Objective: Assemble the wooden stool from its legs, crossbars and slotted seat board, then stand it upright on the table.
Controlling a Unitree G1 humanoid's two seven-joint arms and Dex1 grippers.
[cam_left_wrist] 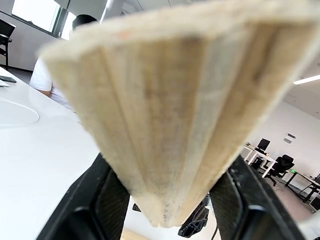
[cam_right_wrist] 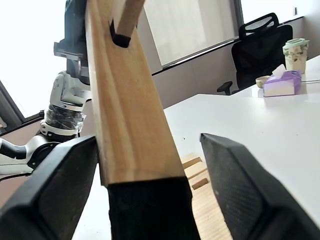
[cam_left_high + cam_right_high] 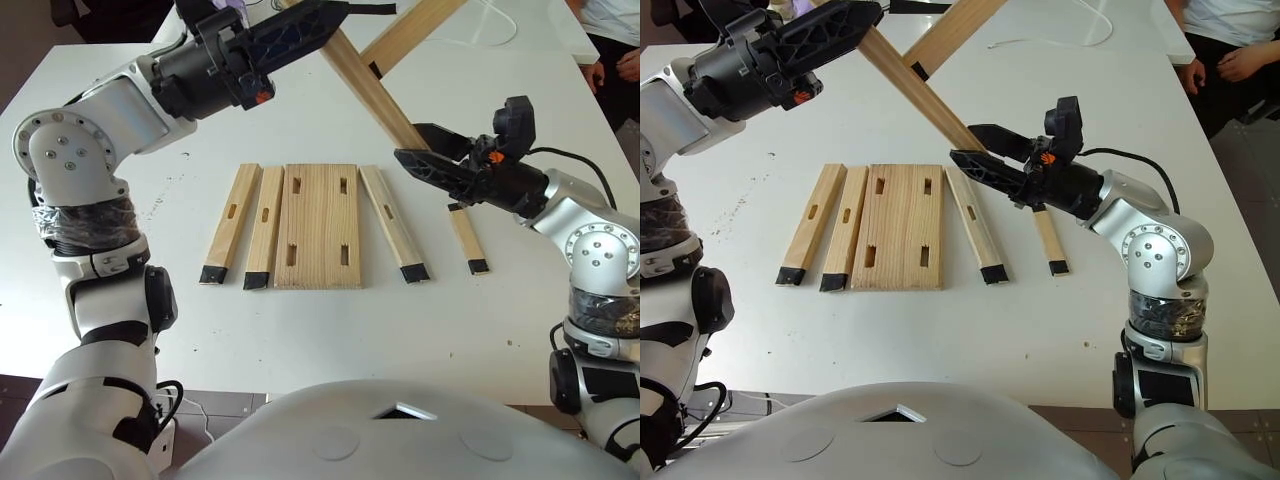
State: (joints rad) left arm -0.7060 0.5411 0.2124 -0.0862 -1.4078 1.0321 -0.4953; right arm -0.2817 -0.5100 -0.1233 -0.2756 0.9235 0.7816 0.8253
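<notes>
On the white worktop (image 3: pixel 300 330), one seat board (image 3: pixel 318 225) with four slots lies flat. The first leg (image 3: pixel 230 222) and second leg (image 3: pixel 265 227) lie just left of it. The third leg (image 3: pixel 393 223) lies just right, and one short crossbar (image 3: pixel 467 240) lies farther right. All run from near to far, with their black tips toward the robot. Above them the fourth leg (image 3: pixel 370 90) slants in the air, high end far left, black tip low right. A second crossbar (image 3: pixel 415 28) is stuck in its slot. The left pincer (image 3: pixel 325 22) is clenched on the high end. The right pincer (image 3: pixel 408 142) is released, with a finger on each side of the black tip. Behind are an office chair (image 2: pixel 260 45), a tissue box (image 2: pixel 280 84) and a cup (image 2: pixel 296 52).
</notes>
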